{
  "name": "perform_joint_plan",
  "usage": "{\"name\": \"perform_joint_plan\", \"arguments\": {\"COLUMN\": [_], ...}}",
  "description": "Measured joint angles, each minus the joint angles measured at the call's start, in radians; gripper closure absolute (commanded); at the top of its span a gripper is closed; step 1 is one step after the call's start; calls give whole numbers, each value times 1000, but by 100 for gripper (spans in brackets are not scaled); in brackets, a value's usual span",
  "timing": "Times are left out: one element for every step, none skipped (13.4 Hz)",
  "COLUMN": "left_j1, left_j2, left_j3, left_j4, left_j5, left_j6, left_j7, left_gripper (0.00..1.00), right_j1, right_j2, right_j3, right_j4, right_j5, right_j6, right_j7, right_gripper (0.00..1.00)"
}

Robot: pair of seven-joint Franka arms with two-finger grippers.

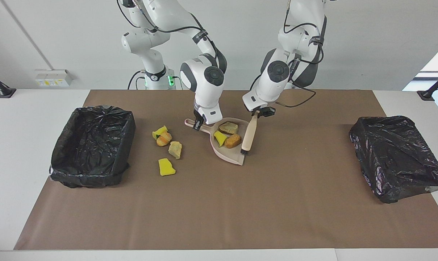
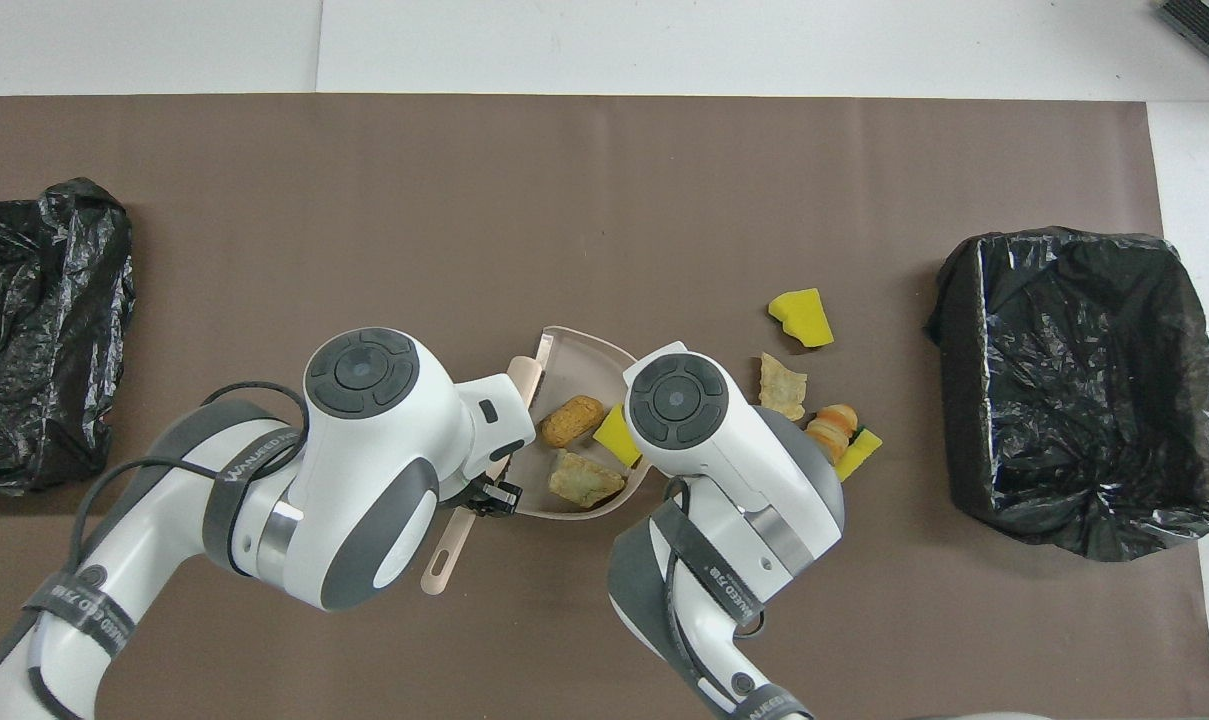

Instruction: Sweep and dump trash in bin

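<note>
The left gripper was clamped on the handle of a small wooden brush, whose dark bristles rested at the open lip of the pale pink dustpan, on the side toward the left arm's end of the table. The right gripper was closed on the dustpan's handle, holding the pan flat on the brown mat, about midway between the mat's two ends and closer to the mat's robot-side edge than to its outer edge. Three pieces of the trash lay inside the pan: an orange-brown bread-like piece just beside the brush, a yellow sponge chunk touching it, and a beige crumbly lump deeper in the pan, nearer the robots. Four more pieces sat on the mat toward the right arm's end, between the dustpan and the open black-lined bin: a yellow chunk touching an orange-striped piece, a beige lump just beside them, and another yellow sponge chunk farther from the robots. A second black bag-covered bin stood at the mat's edge at the left arm's end, well apart from all the trash.
</note>
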Motion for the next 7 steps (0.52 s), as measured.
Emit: {"name": "perform_joint_plan", "arguments": {"left_j1": [8,11,15,17,17,17,16], "left_j2": [-25,-51,-77,-107,-142,-178,-207], "left_j3": [1,3,3,3,2,-6,-20], "left_j4": [-1,-5,-18,-40,-74,-115,-151], "left_j5": [0,0,0,1,1,1,1], "left_j6": [-57,-104,-128,-137,-137,-136,-132], "left_j7": [-2,-14,-36,-57,-78,-111,-146], "left_gripper": [100,100,100,100,100,100,100], "right_j1": [0,-1,-4,-15,-40,-77,-112], "right_j2": [0,-2,-8,-22,-47,-78,-108], "right_j3": [0,0,-2,-6,-9,-10,-11], "right_j4": [0,2,6,12,16,20,22], "right_j5": [0,0,0,0,0,0,0], "right_j6": [0,-4,-17,-36,-57,-78,-98], "right_j7": [0,0,0,-4,-39,-88,-129], "right_gripper": [100,100,100,100,100,100,100]}}
